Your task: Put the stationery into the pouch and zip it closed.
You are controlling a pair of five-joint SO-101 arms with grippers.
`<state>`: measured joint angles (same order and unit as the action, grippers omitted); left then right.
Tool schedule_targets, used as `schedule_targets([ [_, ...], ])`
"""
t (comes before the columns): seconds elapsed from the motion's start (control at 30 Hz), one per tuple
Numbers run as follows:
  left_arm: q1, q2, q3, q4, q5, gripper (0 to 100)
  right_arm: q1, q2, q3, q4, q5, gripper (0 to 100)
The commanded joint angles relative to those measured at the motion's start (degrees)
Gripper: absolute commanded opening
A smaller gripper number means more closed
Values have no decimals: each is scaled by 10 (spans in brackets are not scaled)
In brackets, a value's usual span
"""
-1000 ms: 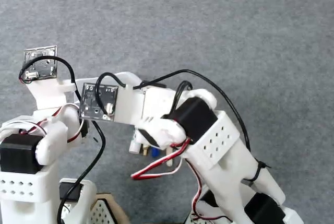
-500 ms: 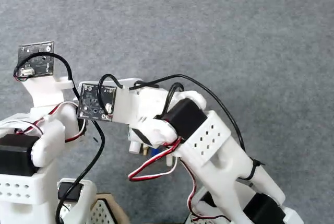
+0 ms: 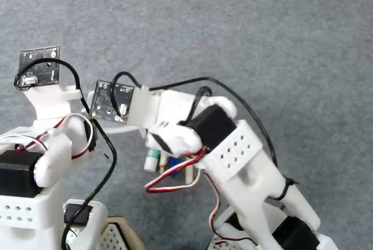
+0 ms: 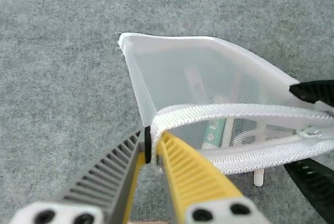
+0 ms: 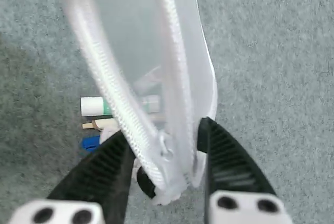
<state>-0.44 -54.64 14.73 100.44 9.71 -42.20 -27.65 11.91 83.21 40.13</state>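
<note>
In the left pincer (image 4: 151, 148), pressed together on one end of its white toothed zipper (image 4: 235, 112), is the translucent white plastic pouch (image 4: 182, 72). At the far end the right pincer (image 5: 167, 151) stands spread, straddling the small pale slider (image 4: 313, 131). Whether it bears on the pouch I cannot tell.

The pouch's long axis runs from one pincer to the other, its mouth gaping toward the wrists. Zipping, I judge, means drawing the slider toward the left pincer while that pinch holds firm and the tape lies taut and straight.

Just beyond the right pincer's tips a green tube with a white cap (image 5: 94, 105) shows against the grey carpet (image 4: 52, 51) — inside the pouch or under it, I cannot tell, so check first.
</note>
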Motion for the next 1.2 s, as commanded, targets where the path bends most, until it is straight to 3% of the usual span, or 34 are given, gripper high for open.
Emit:
schedule_targets([
  [0.0, 7, -5, -29, 3, -4, 29, 10, -9, 13, -18, 4, 142],
  [0.27, 7, -5, -25, 3, -4, 29, 11, -9, 73, -72, 1, 134],
  [0.43, 7, -5, -25, 3, -4, 29, 11, -13, 72, -72, 0, 11],
  [1.17, 7, -2, 35, -2, -8, 34, 11, -14, -1, -36, -26, 12],
])
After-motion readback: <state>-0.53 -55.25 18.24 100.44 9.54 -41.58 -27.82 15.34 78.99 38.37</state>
